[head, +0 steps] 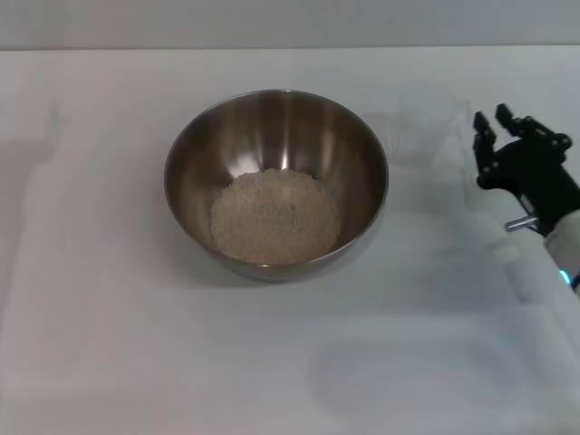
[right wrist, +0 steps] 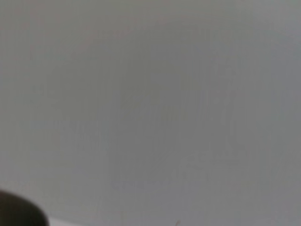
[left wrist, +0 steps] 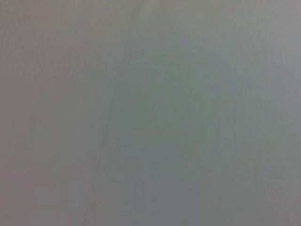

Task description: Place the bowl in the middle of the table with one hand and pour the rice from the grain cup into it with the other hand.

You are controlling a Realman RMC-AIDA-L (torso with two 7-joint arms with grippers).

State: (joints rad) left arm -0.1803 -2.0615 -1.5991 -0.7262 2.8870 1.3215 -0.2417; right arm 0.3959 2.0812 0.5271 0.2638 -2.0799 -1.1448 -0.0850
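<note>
Big shiny bowl (head: 276, 181) near the middle of the table (head: 109, 344), a bit toward the far edge. Rice (head: 275, 216) heaped inside it. Clear grain cup (head: 423, 122) standing upright, toward the right edge. Right gripper (head: 491, 132) just beside the cup, not touching, jaws apart and holding nothing. Left gripper out of sight.

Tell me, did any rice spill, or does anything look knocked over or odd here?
Nothing stands out. The rice sits in a heap inside the bowl, with no grains showing on the table. The clear cup stands upright beside the bowl and looks empty. The right tool is open, just off the cup.
</note>
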